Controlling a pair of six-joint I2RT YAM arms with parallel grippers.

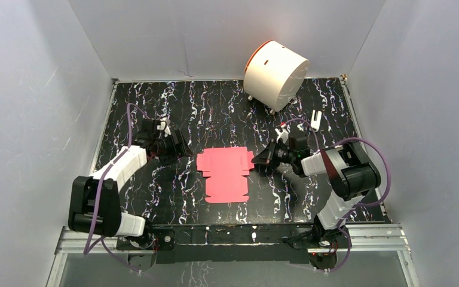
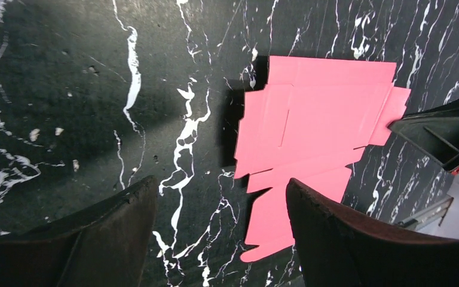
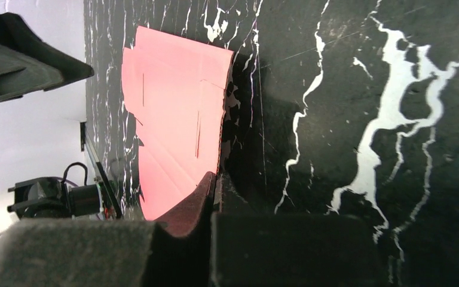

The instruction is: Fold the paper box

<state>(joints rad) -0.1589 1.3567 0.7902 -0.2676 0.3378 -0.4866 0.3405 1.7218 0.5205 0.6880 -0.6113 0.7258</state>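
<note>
The paper box (image 1: 224, 173) is a flat pink-red die-cut sheet with tabs, lying mid-table. My right gripper (image 1: 258, 159) is at the sheet's right edge. In the right wrist view its fingers (image 3: 216, 176) are pressed together on that edge of the paper box (image 3: 173, 101), which looks slightly lifted there. My left gripper (image 1: 181, 147) hovers just left of the sheet, jaws wide apart with nothing between them. In the left wrist view the gripper (image 2: 220, 181) frames bare table, the paper box (image 2: 317, 113) lies just beyond the right finger, and the right gripper (image 2: 442, 134) shows at its far edge.
A large white cylinder with an orange rim (image 1: 275, 75) lies on its side at the back right. A small white object (image 1: 315, 119) sits near the right wall. White walls enclose the black marbled table (image 1: 155, 107) on three sides.
</note>
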